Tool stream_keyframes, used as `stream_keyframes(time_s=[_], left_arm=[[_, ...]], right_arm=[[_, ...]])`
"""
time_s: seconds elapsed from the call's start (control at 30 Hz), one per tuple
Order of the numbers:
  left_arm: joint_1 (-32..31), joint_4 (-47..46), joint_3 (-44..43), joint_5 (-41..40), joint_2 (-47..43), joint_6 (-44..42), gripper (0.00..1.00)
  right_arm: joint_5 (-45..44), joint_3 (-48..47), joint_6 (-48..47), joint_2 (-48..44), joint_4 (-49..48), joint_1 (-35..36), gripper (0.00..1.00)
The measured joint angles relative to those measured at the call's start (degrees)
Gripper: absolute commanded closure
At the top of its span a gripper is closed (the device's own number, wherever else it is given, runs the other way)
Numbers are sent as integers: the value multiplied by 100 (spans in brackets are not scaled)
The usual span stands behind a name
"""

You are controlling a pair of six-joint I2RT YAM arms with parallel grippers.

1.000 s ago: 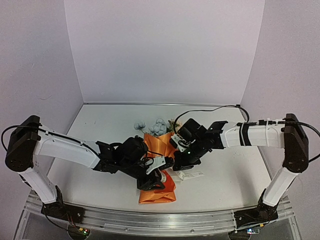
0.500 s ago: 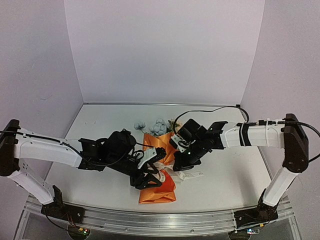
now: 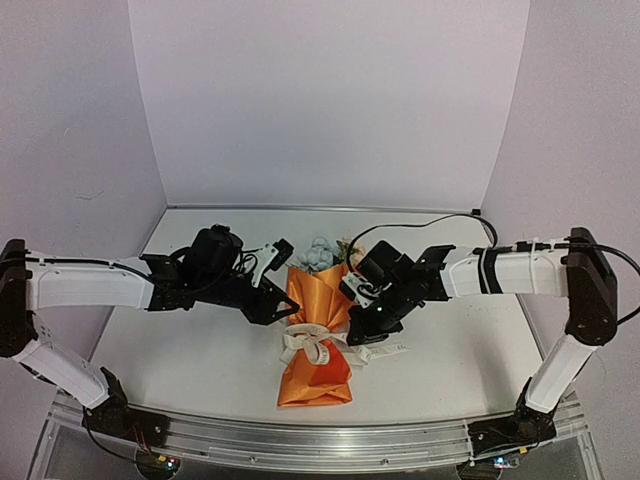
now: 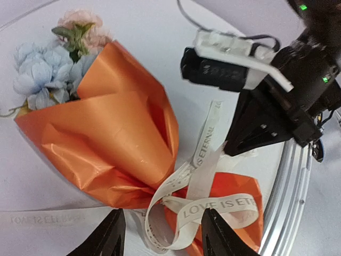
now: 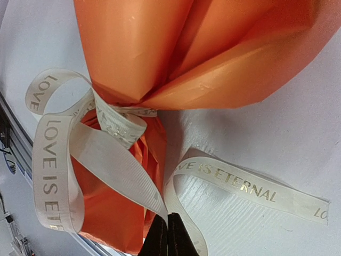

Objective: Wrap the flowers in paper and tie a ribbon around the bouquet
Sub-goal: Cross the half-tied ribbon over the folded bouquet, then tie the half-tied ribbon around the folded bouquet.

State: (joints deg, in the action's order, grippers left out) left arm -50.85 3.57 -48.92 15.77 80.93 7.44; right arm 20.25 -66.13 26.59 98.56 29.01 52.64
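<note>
Bouquet (image 3: 318, 340) of fake flowers in shiny orange paper lies in the middle of the white tabletop (image 3: 200, 350). The pale blue, pink and cream flowers (image 3: 318, 255) stick out at the far end. The orange paper (image 4: 117, 138) opens wide around them like a cone, gets thin in the middle, and fans out again at the near end. A long cream cloth ribbon (image 3: 310, 345) is tied around the thin middle. It has soft loops and gold words on it that say LOVE IS ETERNAL. One loose end of the ribbon lies flat on the tabletop just to the right of the bouquet. The left end effector (image 3: 288, 275) is on the left side of the bouquet, near the wide far part of the paper but not touching it. Its two fingers (image 4: 109, 237) are about half way apart and there is nothing between them. The right end effector (image 5: 168, 226) is on the right side, just beside the tied middle. Its black fingers are pressed tight together, and their tips pinch a fold of the ribbon where one strand comes down from the knot and the loose end runs off to the right.
</note>
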Motion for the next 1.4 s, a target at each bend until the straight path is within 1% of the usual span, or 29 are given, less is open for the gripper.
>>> stream_keyframes(time_s=[0.23, 0.5, 0.77, 0.97, 1.03, 1.2, 1.4], left_arm=[[27, 295, -203, 11, 828, 73, 51], [29, 411, -368, 60, 1141, 163, 54], [29, 440, -594, 325, 1522, 193, 66], [29, 520, -617, 605, 1591, 257, 82], [29, 539, -623, 695, 1591, 292, 86], [29, 561, -684, 922, 1591, 304, 93], [29, 487, -770, 1207, 1589, 336, 95]], right_arm=[[1, 93, -2, -12, -77, 0, 100], [14, 94, -44, -57, -139, 0, 100], [26, 94, -99, -57, -156, 0, 100], [26, 94, -128, -67, -158, 0, 100], [26, 94, -143, -68, -159, 0, 100], [26, 94, -185, -68, -159, 0, 100], [67, 89, -232, -68, -169, 0, 100]])
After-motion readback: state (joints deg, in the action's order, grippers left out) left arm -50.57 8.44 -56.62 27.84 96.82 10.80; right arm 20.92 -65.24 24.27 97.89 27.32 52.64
